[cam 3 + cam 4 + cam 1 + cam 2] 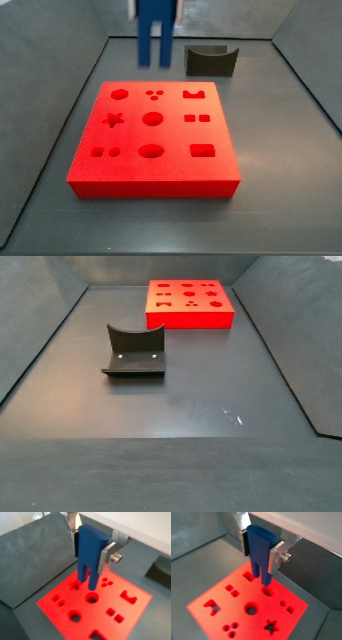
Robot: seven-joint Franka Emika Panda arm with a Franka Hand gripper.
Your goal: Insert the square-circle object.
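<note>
Blue plastic fills the middle of both wrist views: the square-circle object (89, 556) hangs legs-down, its blocky top clamped between the silver fingers (110, 554) of the gripper (91, 538), so the pincer is closed narrow on the piece. Holding it upright like this keeps both legs pointing straight down, which I judge is the reason for the grip.

In a side view, going left to right, the piece (155, 30) sits at about eleven o'clock, above the far edge of the red block (154, 140); its leg tips appear clear of the surface, not yet in any hole. At one o'clock, beyond the block, stands the dark grey curved holder (213, 60), empty.

Below the legs in a wrist view lie a square hole and a round hole (268, 591) side by side, probably the target pair. The legs are not yet over them; exact alignment cannot be told.
</note>
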